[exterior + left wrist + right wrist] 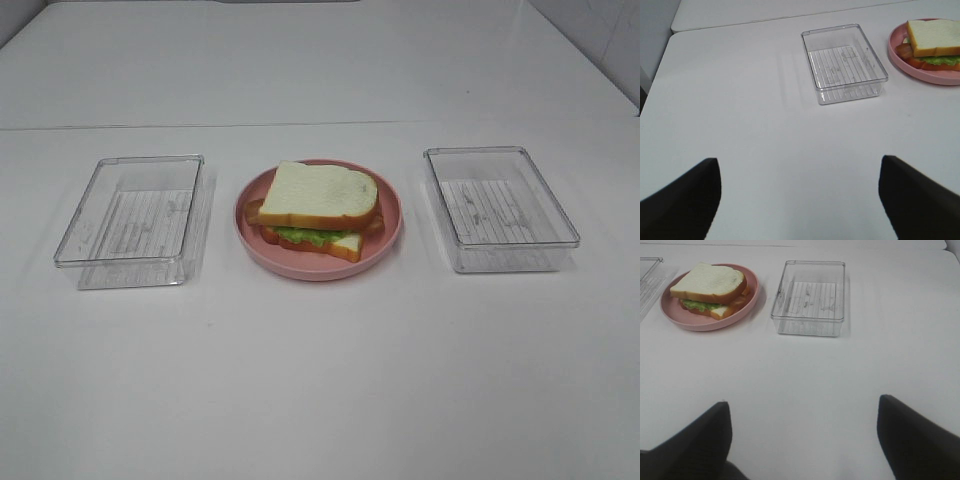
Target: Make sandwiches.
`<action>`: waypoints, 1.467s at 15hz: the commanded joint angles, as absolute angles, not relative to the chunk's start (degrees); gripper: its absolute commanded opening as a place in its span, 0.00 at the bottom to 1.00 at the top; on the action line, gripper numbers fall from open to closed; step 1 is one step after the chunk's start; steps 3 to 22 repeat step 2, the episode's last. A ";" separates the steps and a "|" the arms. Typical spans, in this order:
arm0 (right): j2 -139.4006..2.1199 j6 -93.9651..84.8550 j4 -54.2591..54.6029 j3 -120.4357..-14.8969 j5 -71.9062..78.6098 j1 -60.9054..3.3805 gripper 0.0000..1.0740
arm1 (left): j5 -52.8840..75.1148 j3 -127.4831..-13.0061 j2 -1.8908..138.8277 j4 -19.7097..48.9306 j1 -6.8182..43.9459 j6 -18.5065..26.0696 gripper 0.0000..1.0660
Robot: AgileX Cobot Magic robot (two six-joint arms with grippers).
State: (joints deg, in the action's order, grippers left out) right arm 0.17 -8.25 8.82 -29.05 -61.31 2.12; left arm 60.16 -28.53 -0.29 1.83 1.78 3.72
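Both tools are drawn back high over the bare near part of the table point(320, 400), the left tool point(800, 200) and the right tool point(802, 440) each showing two dark fingers spread wide with nothing between them. The sandwich point(318, 209) sits assembled on the pink plate point(390, 235) at the middle of the table, well ahead of both tools, its top bread slice covering lettuce and a reddish layer, its lower slice poking out toward the front. It lies ahead and inward from each tool, about equally far from both by my judgement, so neither arm has a clear advantage. Flanking the plate are the left tray point(130, 215) and the right tray point(500, 205), both clear and holding nothing. The high view shows no arm at all; only the wrist views reveal the fingers. The left wrist view cuts off part of the plate, while the right wrist view shows it whole.
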 commanded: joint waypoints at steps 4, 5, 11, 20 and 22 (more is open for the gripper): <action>1.03 -8.48 8.94 -28.93 -60.91 2.46 0.70 | 59.87 -28.53 -1.49 2.81 1.83 3.50 0.76; 1.03 -8.48 8.94 -28.93 -60.91 2.46 0.70 | 59.87 -28.53 -1.49 2.81 1.83 3.50 0.76; 1.03 -8.48 8.94 -28.93 -60.91 2.46 0.70 | 59.87 -28.53 -1.49 2.81 1.83 3.50 0.76; 1.03 -8.48 8.94 -28.93 -60.91 2.46 0.70 | 59.87 -28.53 -1.49 2.81 1.83 3.50 0.76; 1.03 -8.48 8.94 -28.93 -60.91 2.46 0.70 | 59.87 -28.53 -1.49 2.81 1.83 3.50 0.76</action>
